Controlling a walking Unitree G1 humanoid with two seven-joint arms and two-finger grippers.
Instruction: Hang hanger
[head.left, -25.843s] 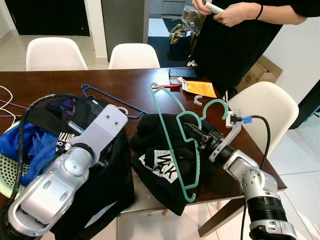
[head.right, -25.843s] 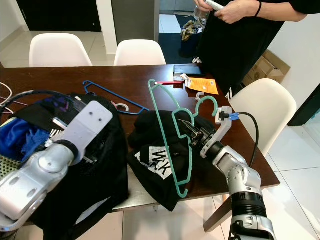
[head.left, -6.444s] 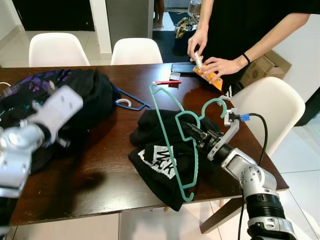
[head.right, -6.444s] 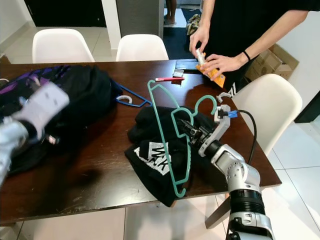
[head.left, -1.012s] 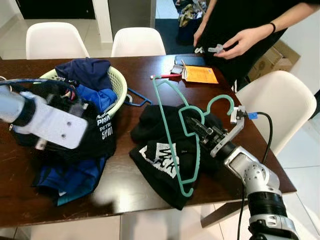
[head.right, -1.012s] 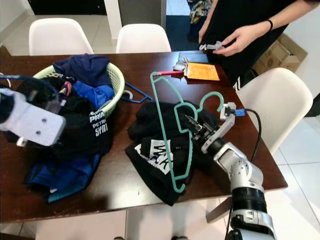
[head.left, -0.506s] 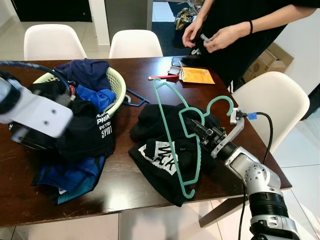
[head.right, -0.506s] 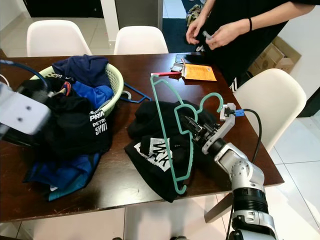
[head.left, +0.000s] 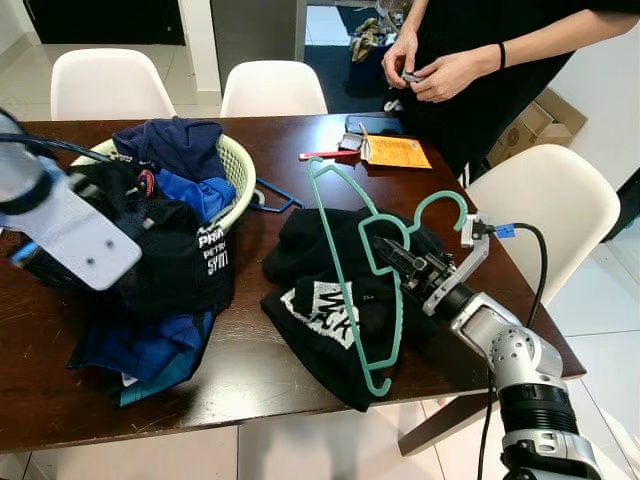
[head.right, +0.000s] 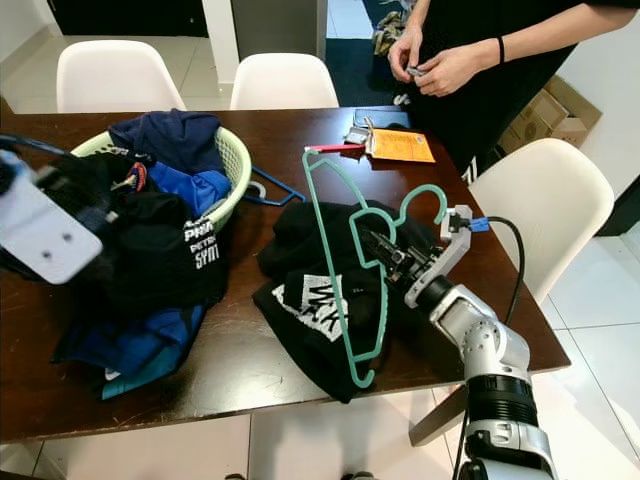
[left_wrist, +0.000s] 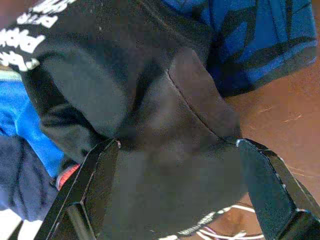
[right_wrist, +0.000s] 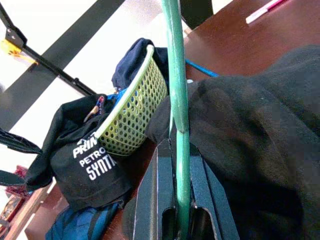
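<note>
A green plastic hanger (head.left: 338, 268) stands tilted over a black T-shirt with white print (head.left: 315, 310) on the brown table (head.left: 300, 135). My right gripper (head.left: 390, 252) is shut on the hanger's bar (right_wrist: 175, 75) just below the hook. At the left, my left arm (head.left: 70, 235) reaches into a heap of dark clothes spilling from a pale green basket (head.left: 237, 165). In the left wrist view my left gripper (left_wrist: 175, 165) is open, its fingers (left_wrist: 100, 175) wide apart with black cloth bunched between them.
A person (head.left: 450, 70) stands at the table's far right corner, hands together. Near them lie an orange packet (head.left: 395, 152), a red pen (head.left: 322, 154) and a blue hanger (head.left: 275, 195). White chairs (head.left: 545, 195) (head.left: 270, 90) (head.left: 105, 85) ring the table.
My left arm has shifted a little over the clothes heap. The person's hands have come together. The right gripper and green hanger keep their place.
</note>
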